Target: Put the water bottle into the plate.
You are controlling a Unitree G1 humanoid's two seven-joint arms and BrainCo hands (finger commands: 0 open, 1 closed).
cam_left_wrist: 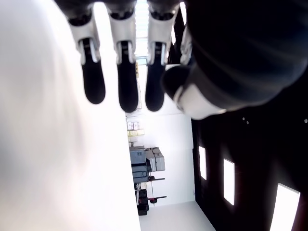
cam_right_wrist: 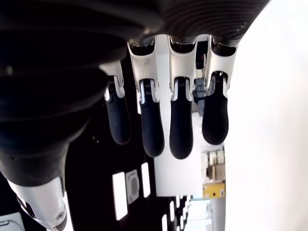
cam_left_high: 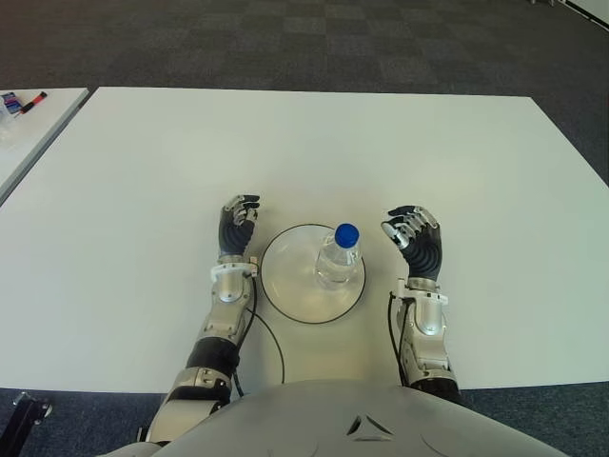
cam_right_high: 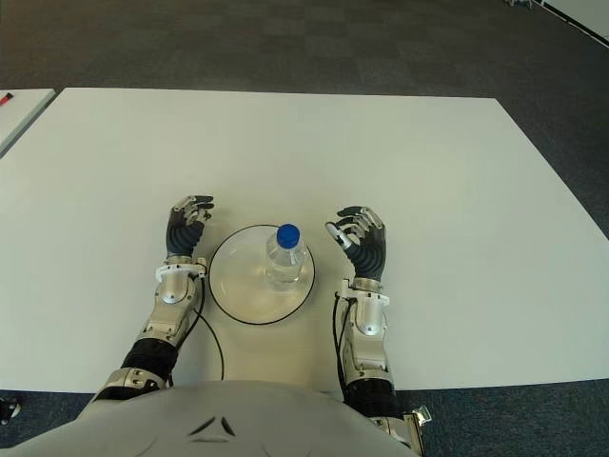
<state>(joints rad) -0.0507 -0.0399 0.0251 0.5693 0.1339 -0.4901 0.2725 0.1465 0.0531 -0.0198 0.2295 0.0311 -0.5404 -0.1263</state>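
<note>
A clear water bottle (cam_left_high: 340, 257) with a blue cap stands upright on the right half of a round white plate (cam_left_high: 290, 281) with a dark rim, near the table's front edge. My right hand (cam_left_high: 414, 238) is just to the right of the plate, apart from the bottle, its fingers (cam_right_wrist: 180, 125) relaxed and holding nothing. My left hand (cam_left_high: 237, 224) shows beside the plate's left rim, fingers (cam_left_wrist: 122, 89) loosely extended and empty.
The white table (cam_left_high: 314, 143) stretches wide beyond the plate. A second white table (cam_left_high: 29, 129) at the far left carries markers (cam_left_high: 24, 101). A dark cable (cam_left_high: 271, 338) curves from my left forearm along the table's front. Dark carpet lies beyond.
</note>
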